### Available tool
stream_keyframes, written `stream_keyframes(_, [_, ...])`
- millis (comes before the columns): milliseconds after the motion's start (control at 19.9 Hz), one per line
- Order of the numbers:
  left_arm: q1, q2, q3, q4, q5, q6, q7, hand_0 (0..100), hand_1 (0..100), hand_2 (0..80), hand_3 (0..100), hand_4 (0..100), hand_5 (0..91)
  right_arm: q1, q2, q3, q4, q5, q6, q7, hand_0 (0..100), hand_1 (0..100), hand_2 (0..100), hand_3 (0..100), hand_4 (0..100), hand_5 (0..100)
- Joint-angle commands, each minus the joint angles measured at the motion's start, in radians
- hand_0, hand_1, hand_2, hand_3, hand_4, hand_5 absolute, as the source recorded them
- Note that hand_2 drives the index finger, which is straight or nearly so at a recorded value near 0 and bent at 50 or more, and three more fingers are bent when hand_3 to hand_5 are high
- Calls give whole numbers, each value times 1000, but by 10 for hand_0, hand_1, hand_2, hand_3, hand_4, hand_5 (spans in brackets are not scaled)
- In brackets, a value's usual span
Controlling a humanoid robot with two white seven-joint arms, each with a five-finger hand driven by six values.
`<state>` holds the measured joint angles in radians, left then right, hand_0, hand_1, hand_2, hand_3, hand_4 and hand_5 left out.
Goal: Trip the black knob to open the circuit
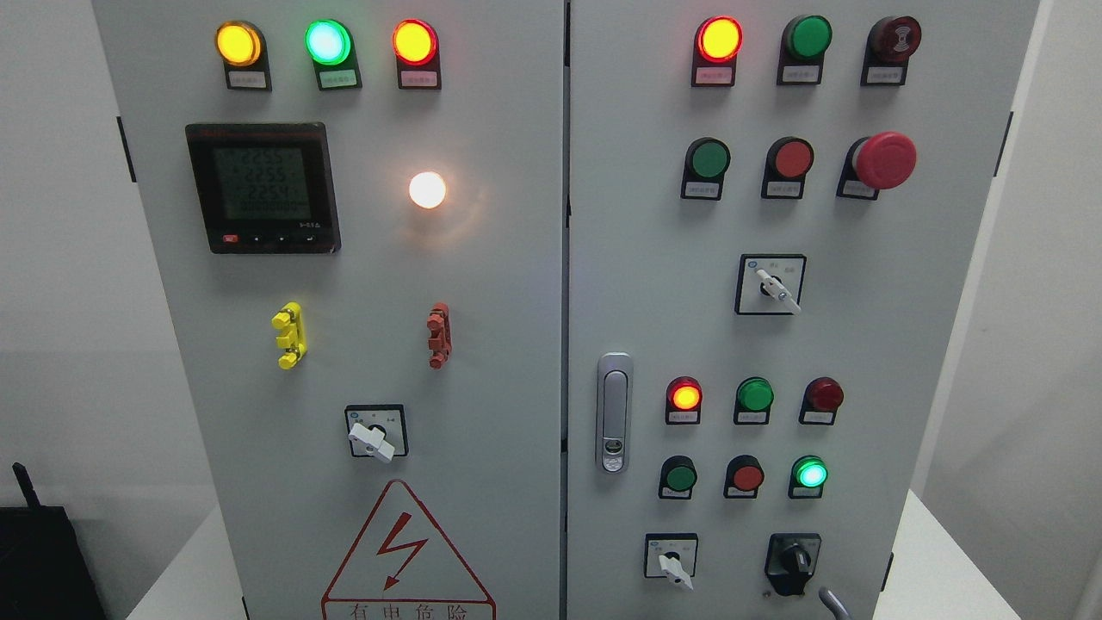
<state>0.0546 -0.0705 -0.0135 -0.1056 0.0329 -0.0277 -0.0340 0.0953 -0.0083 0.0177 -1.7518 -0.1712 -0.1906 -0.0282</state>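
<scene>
Neither hand shows in the head view, so I cannot tell how their fingers are set or which arm is nearer to the work. Only a thin grey curved piece [828,601] pokes in at the bottom edge, just right of the knob; whether it is a fingertip or a cable is not clear.

Head view: the black knob [794,561] sits on a black square plate at the lower right of the right-hand cabinet door [861,344], low in the picture and close to the bottom edge. Its grip bar runs roughly up and down, with a white mark at its middle. Because it lies on the picture's right side, I judge the right arm the likelier one to reach it, coming up from below.

Just left of it on the same row is a white-handled selector [672,561], near but apart. Above it stands a row of three buttons, a green one [680,477], a red one [746,477] and a lit green lamp [809,474], the last almost straight over the knob. To the right the door is bare up to its edge, so that side and the space below give the most open room. A hand turning the knob would have to keep clear of the lit lamp above and the white selector on the left.

The door handle [614,412] is well apart, up and to the left.
</scene>
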Motion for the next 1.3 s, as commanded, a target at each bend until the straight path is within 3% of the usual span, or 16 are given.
stream_keyframes(0, [-2,-2,1,0,2,-1,0,120,389,0,0,0,0,6,1,-2,-47,-5,-16,-12,1000,846,0,1000,967,963])
stream_keyframes(150, [-4,-2,1,0,2,-1,0,120,389,0,0,0,0,29,5,4,-80,-7,-16,-33,1000,839,0,997,937,937])
stream_keyframes(301, [-2,-2,1,0,2,-1,0,120,389,0,0,0,0,55,10,10,-103,-7,-18,-42,1000,833,0,904,826,806])
stream_keyframes(451, [-2,-2,1,0,2,-1,0,120,389,0,0,0,0,89,14,13,-110,-7,-44,-42,924,696,0,803,723,720])
stream_keyframes(501, [-2,-2,1,0,2,-1,0,120,389,0,0,0,0,101,16,15,-112,-7,-49,-42,837,547,0,788,706,693])
stream_keyframes(552, [-4,-2,1,0,2,-1,0,120,389,0,0,0,0,113,16,16,-118,-7,-50,-42,668,454,0,769,677,659])
stream_keyframes(602, [-2,-2,1,0,2,-1,0,120,389,0,0,0,0,122,19,16,-121,-7,-50,-42,577,412,0,750,650,631])
stream_keyframes(652, [-4,-2,1,0,2,-1,0,120,389,0,0,0,0,132,21,16,-123,-7,-52,-42,386,366,0,701,604,573])
stream_keyframes(702, [-2,-2,1,0,2,-1,0,120,389,0,0,0,0,139,21,16,-127,-7,-56,-41,256,309,0,644,548,504])
stream_keyframes(852, [-4,-2,1,0,2,-1,0,120,389,0,0,0,0,152,22,25,-129,-8,-75,-41,116,233,0,515,436,408])
stream_keyframes(1253, [-2,-2,1,0,2,-1,0,120,389,0,0,0,0,178,40,39,-137,-34,-93,-39,17,62,0,478,394,340])
